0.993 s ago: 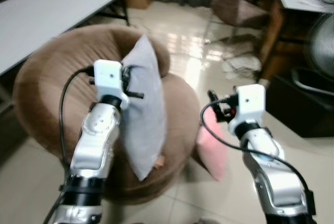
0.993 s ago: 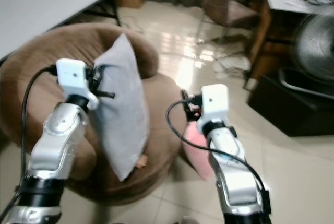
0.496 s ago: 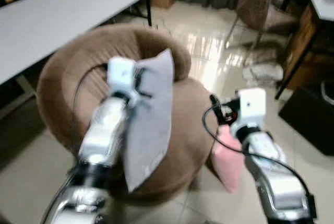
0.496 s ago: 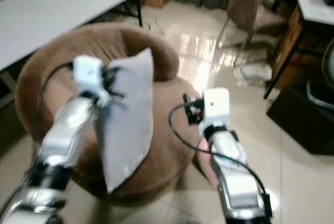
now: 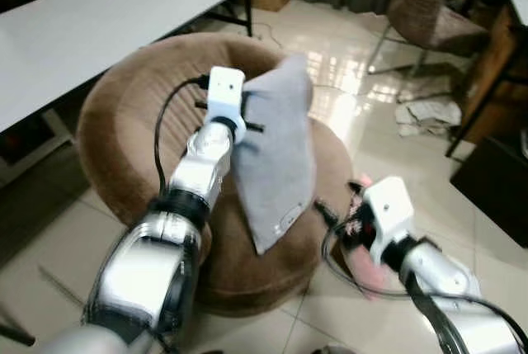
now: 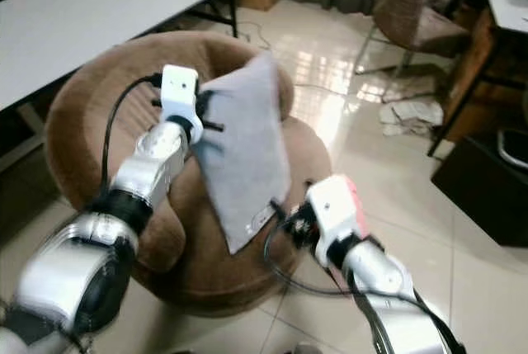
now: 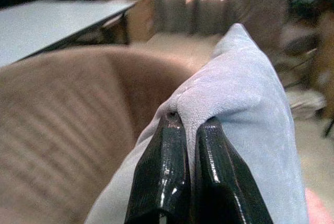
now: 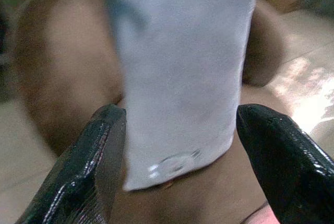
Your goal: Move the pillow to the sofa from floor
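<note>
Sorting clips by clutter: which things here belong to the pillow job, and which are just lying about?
Job: grey pillow, pinched by left tool; brown sofa; right tool, open near the pillow.

Lying about: pink pillow, white table, chair, papers.

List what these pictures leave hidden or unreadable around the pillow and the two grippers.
- Grey pillow: its small label is too blurred to read in either eye view.
- Left gripper: in the left eye view the pillow covers its fingers.
- Pink pillow: mostly hidden behind the right arm in the eye views.
- Right gripper: in the right wrist view its finger bases are cut off by the frame edges.
- Brown sofa: its seat beneath the pillow is hidden.
</note>
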You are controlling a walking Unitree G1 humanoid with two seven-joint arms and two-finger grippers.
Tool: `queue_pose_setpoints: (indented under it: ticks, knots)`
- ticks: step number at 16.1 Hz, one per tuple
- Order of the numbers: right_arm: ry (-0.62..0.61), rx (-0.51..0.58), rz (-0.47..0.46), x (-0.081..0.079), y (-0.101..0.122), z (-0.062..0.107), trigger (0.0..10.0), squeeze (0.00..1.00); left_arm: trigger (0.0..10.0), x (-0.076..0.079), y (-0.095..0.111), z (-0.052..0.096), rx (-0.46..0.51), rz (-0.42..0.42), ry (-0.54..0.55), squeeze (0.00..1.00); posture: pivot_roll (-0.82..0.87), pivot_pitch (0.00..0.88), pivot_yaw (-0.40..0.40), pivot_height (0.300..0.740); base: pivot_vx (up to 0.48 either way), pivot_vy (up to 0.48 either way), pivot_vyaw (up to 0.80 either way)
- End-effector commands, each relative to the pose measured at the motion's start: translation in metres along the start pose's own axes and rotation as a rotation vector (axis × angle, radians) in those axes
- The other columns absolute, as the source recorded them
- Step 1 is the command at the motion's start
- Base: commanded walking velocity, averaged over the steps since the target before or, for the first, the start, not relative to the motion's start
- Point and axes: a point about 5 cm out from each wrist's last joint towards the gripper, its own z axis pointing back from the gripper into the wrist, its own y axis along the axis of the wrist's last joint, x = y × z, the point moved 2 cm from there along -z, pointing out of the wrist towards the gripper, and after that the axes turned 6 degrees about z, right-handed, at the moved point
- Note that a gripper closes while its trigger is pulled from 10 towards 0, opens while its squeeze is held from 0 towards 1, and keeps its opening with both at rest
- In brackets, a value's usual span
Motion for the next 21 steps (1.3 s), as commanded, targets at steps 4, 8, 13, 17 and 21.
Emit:
queue_pose_setpoints:
  ticks: [4, 8, 13, 17, 21]
  knots:
    - [0.114, -0.029, -0.009, -0.016, -0.006, 0.003, 10.0, 0.00, 10.0, -0.057, -0.016, 0.003, -0.124, -0.218, 0.256, 0.12, -0.14, 0.100, 0.052, 0.740, 0.000, 0.000, 0.00]
    - [0.145, -0.003, -0.009, -0.018, 0.000, -0.007, 10.0, 0.00, 10.0, -0.111, -0.022, 0.018, -0.156, -0.265, 0.458, 1.00, -0.13, 0.112, 0.028, 0.740, 0.000, 0.000, 0.00]
    - [0.126, 0.015, -0.026, -0.016, 0.001, -0.016, 10.0, 0.00, 10.0, -0.156, 0.002, 0.032, -0.016, -0.273, 0.627, 1.00, -0.11, 0.099, 0.019, 0.740, 0.000, 0.000, 0.00]
    - [-0.040, 0.043, -0.038, -0.003, 0.004, -0.016, 10.0, 0.00, 10.0, -0.130, 0.019, 0.026, 0.205, 0.013, 0.320, 0.00, -0.10, 0.084, 0.035, 0.740, 0.000, 0.000, 0.00]
    - [-0.251, 0.056, -0.089, 0.010, 0.002, -0.013, 10.0, 0.00, 10.0, -0.079, -0.002, 0.065, 0.233, 0.113, -0.079, 0.00, -0.08, 0.072, 0.028, 0.740, 0.000, 0.000, 0.00]
